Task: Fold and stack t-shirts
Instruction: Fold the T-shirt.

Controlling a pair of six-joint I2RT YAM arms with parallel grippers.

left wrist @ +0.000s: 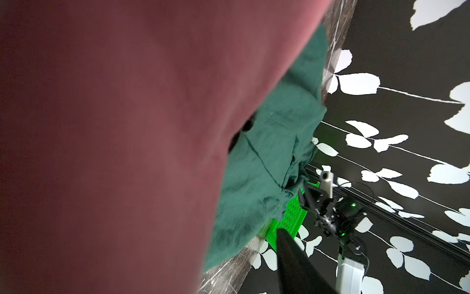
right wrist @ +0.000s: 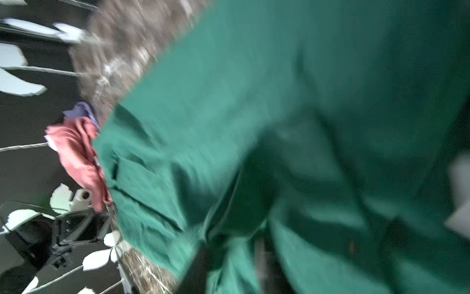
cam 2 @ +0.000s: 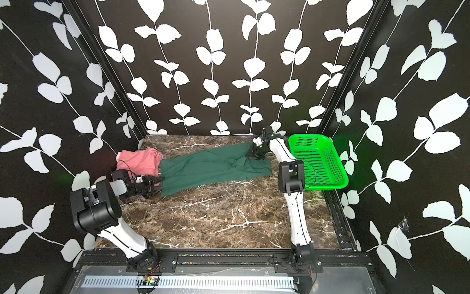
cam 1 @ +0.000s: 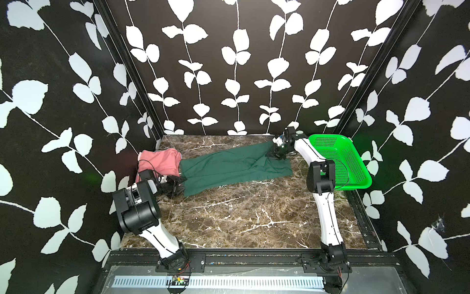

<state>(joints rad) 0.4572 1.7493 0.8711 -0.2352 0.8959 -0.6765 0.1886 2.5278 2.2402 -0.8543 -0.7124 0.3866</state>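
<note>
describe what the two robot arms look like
The left arm and right arm match: curved white link shells with a thin black seam line, bulky black joint housings, black jaws. Loose thin black cables loop along both.

Brown marbled counter (cam 1: 229, 216): dark green t-shirt (cam 1: 229, 165) spread across its far half, pink t-shirt (cam 1: 160, 160) heaped in the far-left corner, green basket (cam 1: 340, 157) at the right edge.

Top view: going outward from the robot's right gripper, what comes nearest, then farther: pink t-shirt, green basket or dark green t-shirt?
From the right gripper:
1. dark green t-shirt, at its far right corner
2. green basket, just to the right
3. pink t-shirt, table's far left
</note>
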